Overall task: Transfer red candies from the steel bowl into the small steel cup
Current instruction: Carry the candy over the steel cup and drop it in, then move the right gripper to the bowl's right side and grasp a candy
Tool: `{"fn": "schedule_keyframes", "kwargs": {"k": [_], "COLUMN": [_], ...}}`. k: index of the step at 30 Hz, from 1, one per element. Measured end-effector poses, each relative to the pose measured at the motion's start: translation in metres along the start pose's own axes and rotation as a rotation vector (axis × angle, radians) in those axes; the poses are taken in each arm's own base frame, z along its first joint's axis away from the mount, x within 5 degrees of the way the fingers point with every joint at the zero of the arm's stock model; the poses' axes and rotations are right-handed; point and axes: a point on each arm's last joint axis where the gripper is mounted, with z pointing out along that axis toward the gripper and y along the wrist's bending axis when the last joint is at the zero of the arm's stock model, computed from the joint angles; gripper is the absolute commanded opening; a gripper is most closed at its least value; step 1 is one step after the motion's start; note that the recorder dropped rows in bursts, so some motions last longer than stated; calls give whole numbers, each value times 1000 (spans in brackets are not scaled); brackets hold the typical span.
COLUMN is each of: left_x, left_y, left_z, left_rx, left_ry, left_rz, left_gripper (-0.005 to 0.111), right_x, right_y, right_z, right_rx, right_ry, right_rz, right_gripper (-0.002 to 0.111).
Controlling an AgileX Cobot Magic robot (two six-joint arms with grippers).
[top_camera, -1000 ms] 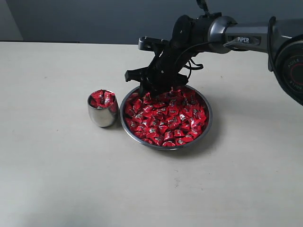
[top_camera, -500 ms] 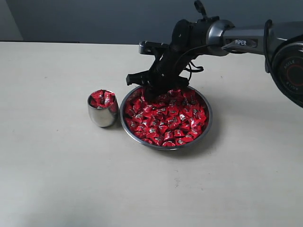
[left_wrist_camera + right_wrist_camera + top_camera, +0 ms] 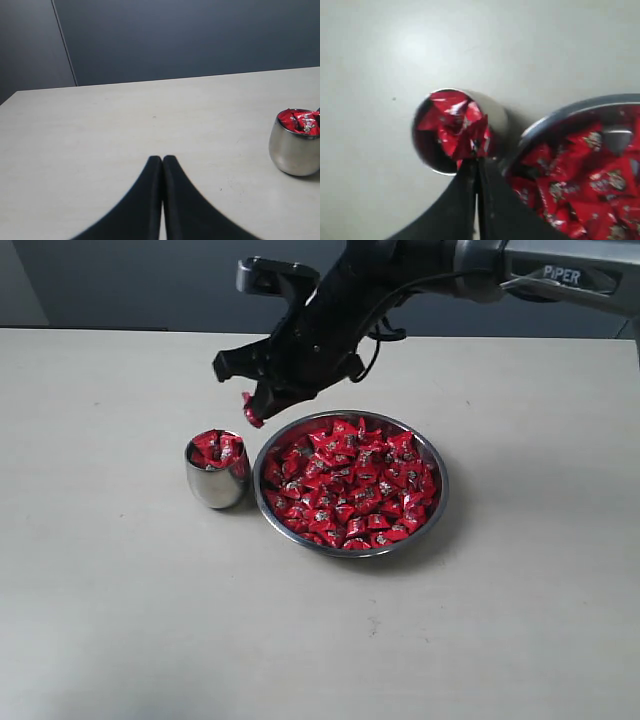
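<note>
The steel bowl (image 3: 441, 487) holds many red candies (image 3: 350, 485) in shiny wrappers. Left of it stands the small steel cup (image 3: 214, 488), with several candies heaped in it. My right gripper (image 3: 252, 412) hangs in the air above the gap between cup and bowl, shut on one red candy (image 3: 247, 409). In the right wrist view the shut right gripper (image 3: 477, 162) points down at the cup (image 3: 497, 120) and the bowl's rim (image 3: 555, 117). My left gripper (image 3: 162, 159) is shut and empty, high over bare table, with the cup (image 3: 295, 145) off to one side.
The pale table (image 3: 120, 600) stretches around both vessels. A dark wall (image 3: 150, 280) runs along its far edge. The right arm (image 3: 540, 275) reaches in from the upper right, above the bowl.
My right gripper closed among the candies at the bowl's far edge, then rose and swung left toward the cup with one candy in it. The left gripper is not shown earlier.
</note>
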Motion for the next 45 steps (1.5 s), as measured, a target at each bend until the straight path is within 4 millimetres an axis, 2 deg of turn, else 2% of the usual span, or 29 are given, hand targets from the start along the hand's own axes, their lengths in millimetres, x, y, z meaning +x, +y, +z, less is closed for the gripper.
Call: {"fn": "schedule_keyframes", "kwargs": {"k": [3, 7, 12, 18, 24, 31, 35, 41, 45], "left_x": [0, 0, 0, 0, 0, 0, 0, 0, 0], "left_y": [0, 0, 0, 0, 0, 0, 0, 0, 0], "left_z": [0, 0, 0, 0, 0, 0, 0, 0, 0], "left_rx": [0, 0, 0, 0, 0, 0, 0, 0, 0], "left_ry": [0, 0, 0, 0, 0, 0, 0, 0, 0], "left_rz": [0, 0, 0, 0, 0, 0, 0, 0, 0], "left_gripper": [0, 0, 0, 0, 0, 0, 0, 0, 0], "right_x": [2, 8, 13, 12, 10, 10, 10, 6, 3], "right_y": [28, 39, 33, 31, 28, 28, 32, 40, 19], "right_z": [13, 32, 47, 47, 47, 47, 39, 4, -16], "right_rx": [-24, -33, -8, 22, 52, 55, 48, 79, 129], "right_ry": [-30, -12, 20, 9, -7, -11, -2, -8, 13], "right_rz": [-53, -81, -99, -126, -127, -124, -125, -162, -105], "right_gripper": [0, 0, 0, 2, 14, 15, 15, 15, 15]}}
